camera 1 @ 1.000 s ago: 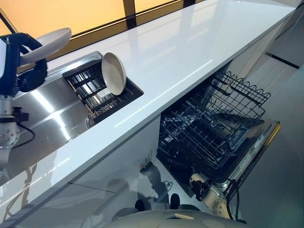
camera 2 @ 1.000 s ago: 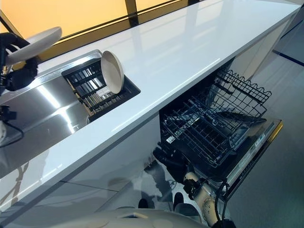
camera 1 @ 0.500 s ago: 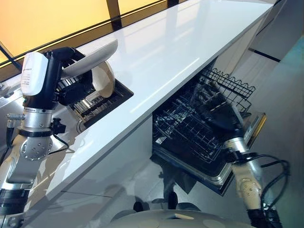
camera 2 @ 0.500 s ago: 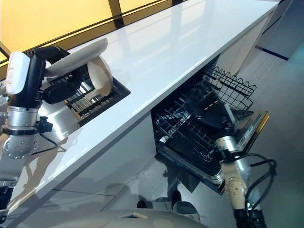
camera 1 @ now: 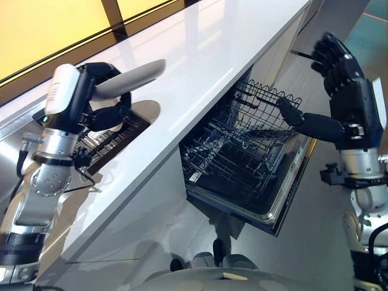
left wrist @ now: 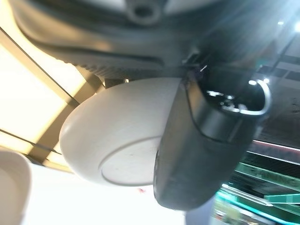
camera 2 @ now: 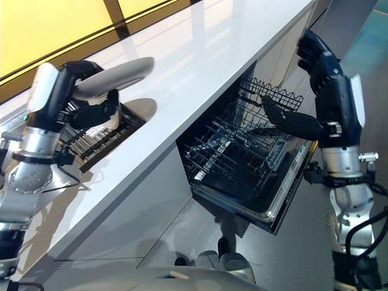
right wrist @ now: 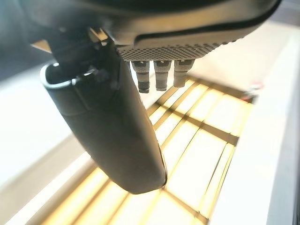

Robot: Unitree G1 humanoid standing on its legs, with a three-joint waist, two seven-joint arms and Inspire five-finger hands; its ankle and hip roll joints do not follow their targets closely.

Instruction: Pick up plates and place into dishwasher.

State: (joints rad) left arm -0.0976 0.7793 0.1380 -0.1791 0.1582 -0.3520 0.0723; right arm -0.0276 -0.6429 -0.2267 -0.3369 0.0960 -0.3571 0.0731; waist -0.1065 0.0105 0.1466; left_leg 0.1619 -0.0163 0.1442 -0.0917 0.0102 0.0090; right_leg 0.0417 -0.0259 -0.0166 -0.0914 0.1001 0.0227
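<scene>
Swung further along the glossy white worktop [camera 1: 206,48] since half a second ago: left hand [camera 1: 100,100] with the shallow off-white ceramic plate [camera 1: 133,79] carried to beside the black slatted drying rack [camera 1: 106,136] sunk near the worktop's left end, now hanging above the worktop well back from its front edge. Up as well, right hand [camera 1: 339,79], lifted from down among the racks to high above the open dishwasher. Whole view shifted too, so camera on the move.

Plate pinched at its rim, thumb on one face and fingers curled onto the other; left wrist view shows the thumb [left wrist: 201,154] laid across the plate's pale underside [left wrist: 112,150], foot ring plain to see. Held steeply tilted, clear of everything, well left of the machine.

Right hand spread, fingers straight and relaxed, thumb jutting toward the racks, holding nothing.

Below the worktop's front edge, open dishwasher with black wire lower rack [camera 1: 242,157] pulled out over the dropped door [camera 1: 291,194]; no plates visible in it yet.

Handling, by the look of it: stiff, glazed, likely slick and breakable, modest weight. Rim grip with thumb opposing fingers seems right, though one-handed pinch leaves it free to tip. Probably best stood on edge between the tines, eased in, not dropped.
</scene>
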